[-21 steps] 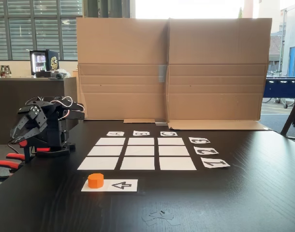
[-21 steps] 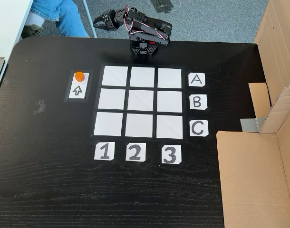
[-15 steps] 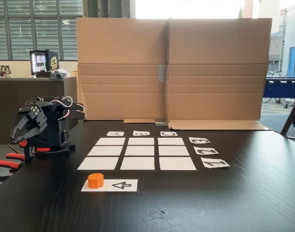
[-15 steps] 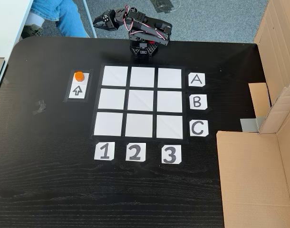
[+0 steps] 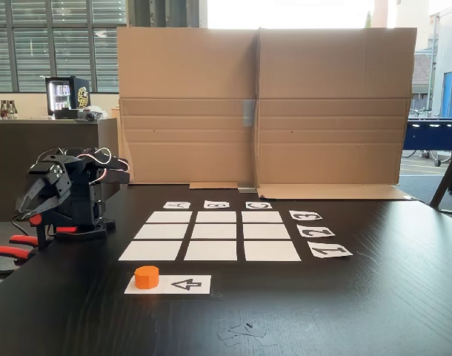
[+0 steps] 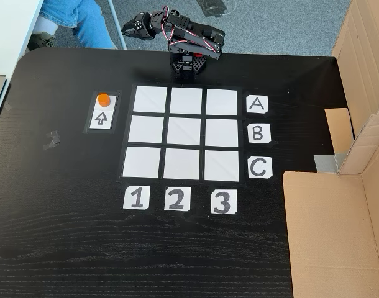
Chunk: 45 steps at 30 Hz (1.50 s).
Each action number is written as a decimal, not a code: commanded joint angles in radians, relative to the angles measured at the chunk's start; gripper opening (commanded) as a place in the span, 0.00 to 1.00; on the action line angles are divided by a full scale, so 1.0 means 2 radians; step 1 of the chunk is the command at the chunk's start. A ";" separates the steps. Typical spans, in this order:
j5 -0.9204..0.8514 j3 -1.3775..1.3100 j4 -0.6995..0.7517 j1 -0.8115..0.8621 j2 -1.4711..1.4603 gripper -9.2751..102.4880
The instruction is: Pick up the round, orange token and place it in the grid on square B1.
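Token [image 6: 103, 99]: the orange token sits upright on the end of the white strip with the black arrow [image 6: 102, 112], just left of the grid in the view from above. In the low fixed view the token [image 5: 146, 277] stands at the strip's left end, in front of the grid's near row.

Grid [image 6: 185, 133]: nine white squares, three by three, all bare. Letter labels A, B, C run down its right side in the view from above and number labels 1, 2, 3 run along its lower edge. Square B1 [image 6: 145, 129] is the middle row's leftmost cell there, level with the B label [image 6: 258, 133] and above the 1 label [image 6: 136, 198]. The token lies just up and to the left of that square, apart from it.

Gripper [image 6: 128, 27]: your arm is folded at the table's far edge, its base [image 6: 187, 64] just above the grid's top row in the view from above. The gripper pokes out past the table edge, well apart from the token, which sits lower and further left. In the low fixed view the gripper [image 5: 32, 204] points down at the far left. It holds nothing; you cannot tell from either view how far, if at all, its jaws are parted.

Surroundings: a black table [image 6: 65, 236], a cardboard wall [image 5: 263, 104] behind the grid, and a person's legs in jeans [image 6: 74, 18] beside the table.
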 commanded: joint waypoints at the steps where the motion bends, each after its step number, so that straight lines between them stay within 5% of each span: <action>1: -0.003 -0.005 0.002 0.021 0.004 0.08; 26: -0.006 -0.015 -0.012 0.016 0.000 0.08; 30: -0.016 -0.079 -0.003 -0.002 -0.098 0.11; 38: -0.030 -0.305 0.134 -0.087 -0.301 0.18; 45: -0.030 -0.476 0.249 -0.140 -0.450 0.41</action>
